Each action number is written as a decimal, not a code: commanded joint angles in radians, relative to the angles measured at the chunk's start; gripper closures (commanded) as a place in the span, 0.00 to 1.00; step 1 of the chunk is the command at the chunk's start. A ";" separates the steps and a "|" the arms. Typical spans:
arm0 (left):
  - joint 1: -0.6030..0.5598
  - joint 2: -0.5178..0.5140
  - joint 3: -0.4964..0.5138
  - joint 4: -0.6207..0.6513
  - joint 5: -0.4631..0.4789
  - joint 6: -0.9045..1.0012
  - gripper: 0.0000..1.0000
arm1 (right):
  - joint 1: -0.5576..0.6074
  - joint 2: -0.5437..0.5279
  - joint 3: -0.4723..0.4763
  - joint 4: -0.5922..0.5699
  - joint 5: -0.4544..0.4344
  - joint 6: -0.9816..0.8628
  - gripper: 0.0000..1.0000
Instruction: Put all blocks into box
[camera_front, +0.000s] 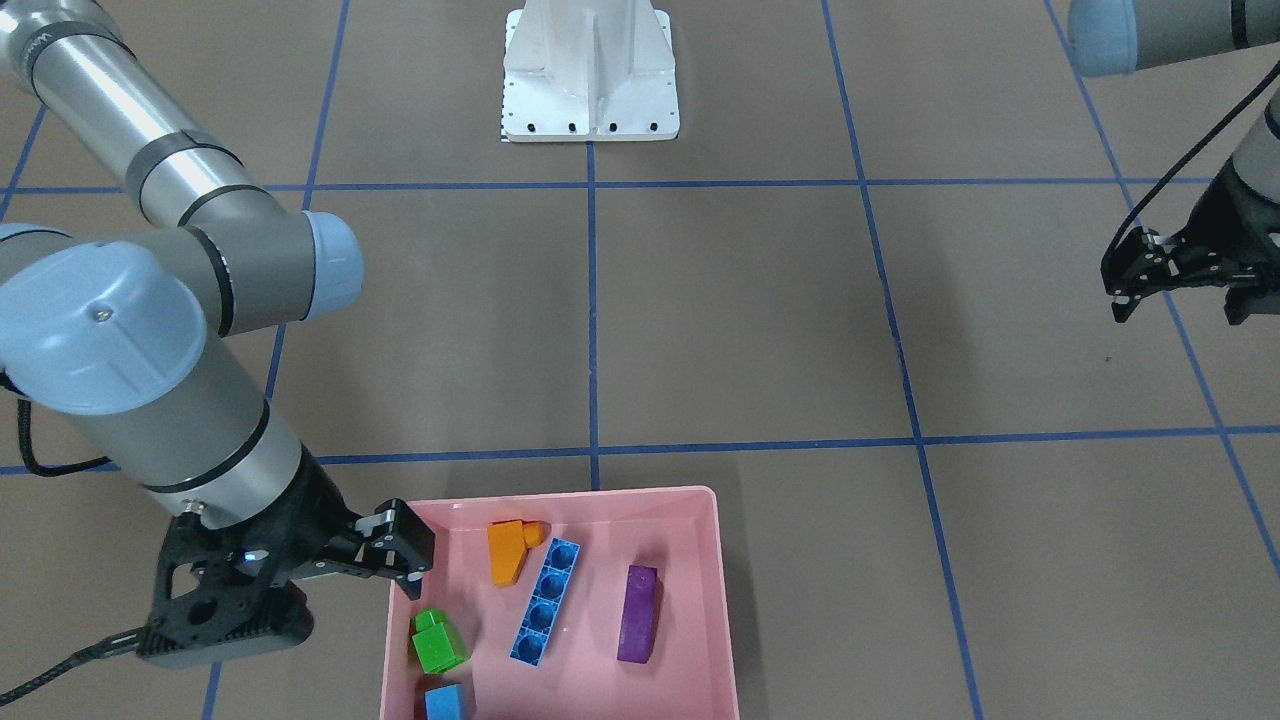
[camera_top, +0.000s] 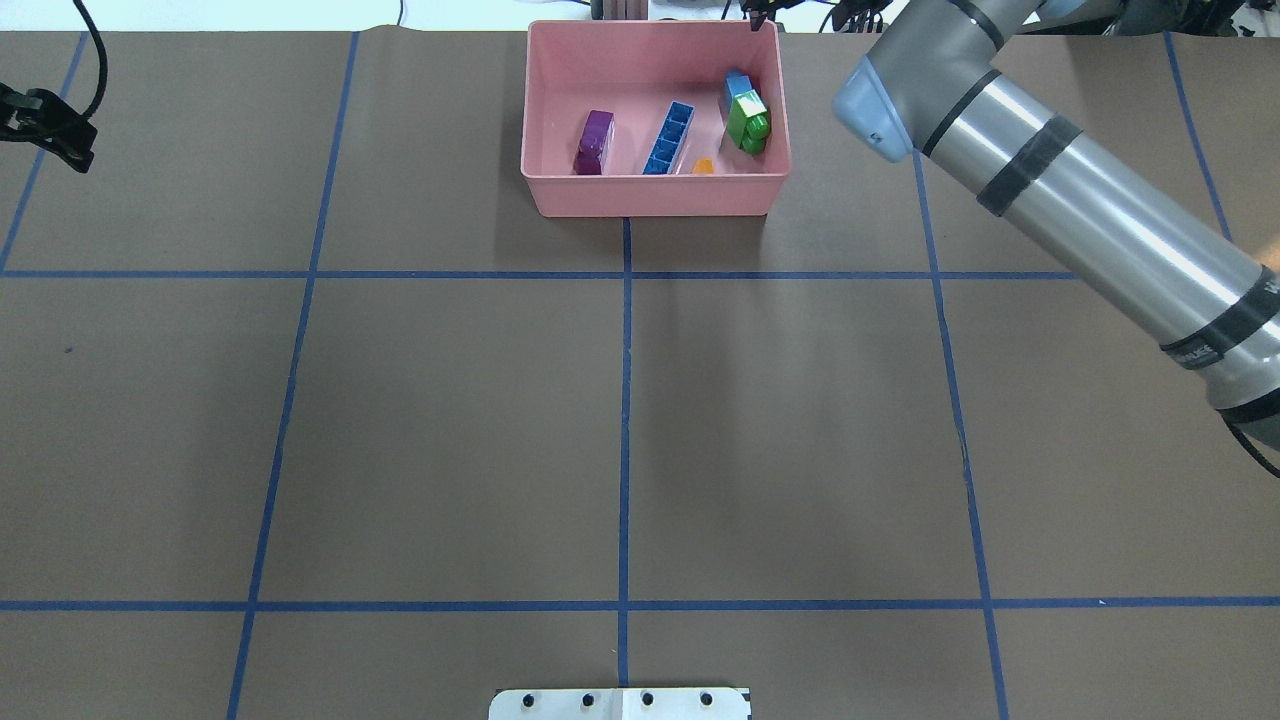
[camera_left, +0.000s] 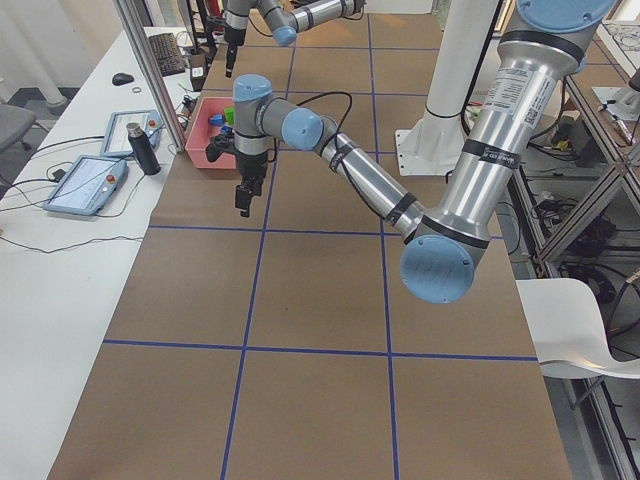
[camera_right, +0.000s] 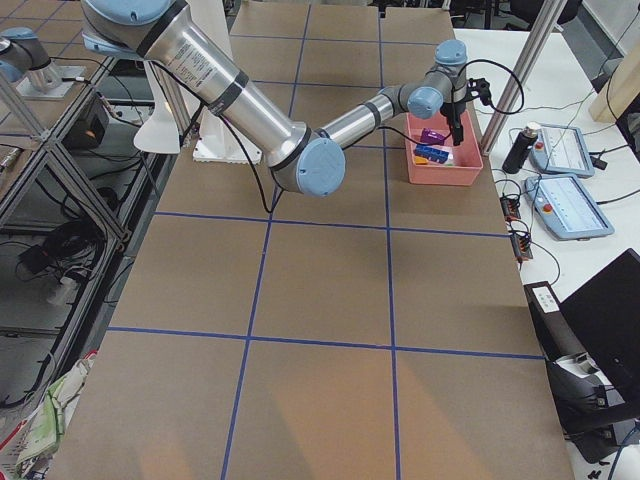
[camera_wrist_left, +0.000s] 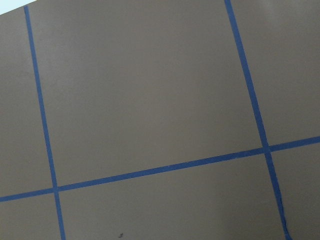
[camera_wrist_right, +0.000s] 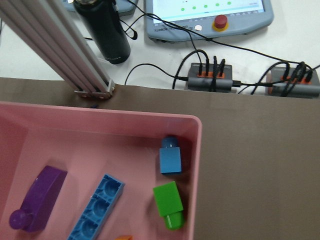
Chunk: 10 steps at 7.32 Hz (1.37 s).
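The pink box (camera_front: 560, 493) sits at the table's far edge from the robot and shows in the overhead view (camera_top: 650, 195) too. In it lie the orange sloped block (camera_front: 507, 550), the long blue block (camera_front: 545, 600), the purple sloped block (camera_front: 637, 613), the green block (camera_front: 438, 640) and the small blue cube (camera_front: 446, 702). My right gripper (camera_front: 405, 560) hangs over the box's corner near the green block; it looks open and holds nothing. My left gripper (camera_front: 1180, 300) is open and empty, far off to the side over bare table.
The white robot base (camera_front: 590, 80) stands at the robot's side of the table. Just beyond the box are an aluminium post (camera_wrist_right: 65, 50), a black bottle (camera_wrist_right: 107, 30), cable hubs (camera_wrist_right: 210, 80) and a pendant screen (camera_wrist_right: 210, 12). Blue tape lines grid the brown table.
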 joint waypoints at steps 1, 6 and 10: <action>-0.098 0.042 0.032 -0.003 -0.008 0.143 0.00 | 0.118 -0.085 0.150 -0.241 0.108 -0.107 0.00; -0.227 0.182 0.084 -0.012 -0.100 0.347 0.00 | 0.365 -0.762 0.528 -0.292 0.297 -0.605 0.00; -0.336 0.245 0.245 -0.075 -0.169 0.502 0.00 | 0.510 -0.967 0.476 -0.261 0.294 -0.838 0.00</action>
